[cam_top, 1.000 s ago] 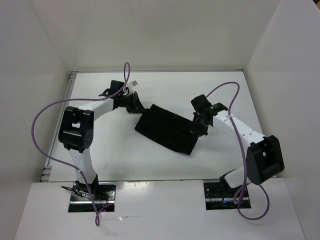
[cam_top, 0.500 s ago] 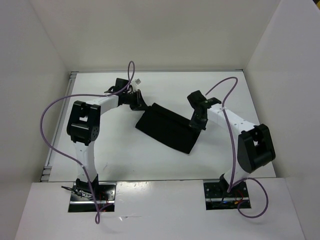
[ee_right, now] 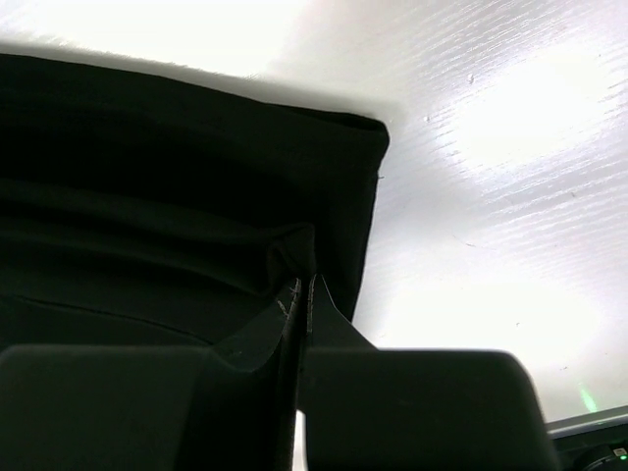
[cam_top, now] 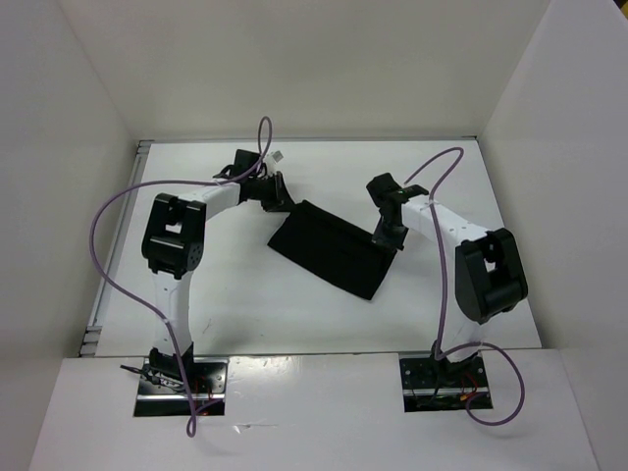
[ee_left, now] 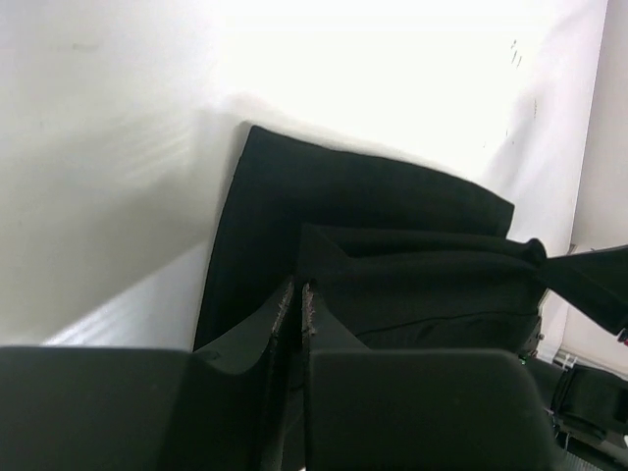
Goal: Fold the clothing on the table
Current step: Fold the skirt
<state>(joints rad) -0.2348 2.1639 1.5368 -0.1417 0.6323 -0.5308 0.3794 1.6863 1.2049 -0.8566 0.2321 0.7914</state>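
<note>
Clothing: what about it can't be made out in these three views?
Top view: corners of the clothing under the left end effector and right end effector, hidden by them.
Left wrist: its near edge, behind the fingers.
Right wrist: its left part, cut off by the frame; layers lost in black.

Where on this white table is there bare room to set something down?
Freest: the near strip of the white table, between the plain black fabric garment and the table's near edge. A band along the far edge is also bare. Crowded: the middle, where the left gripper and right gripper pinch the garment's ends.
</note>
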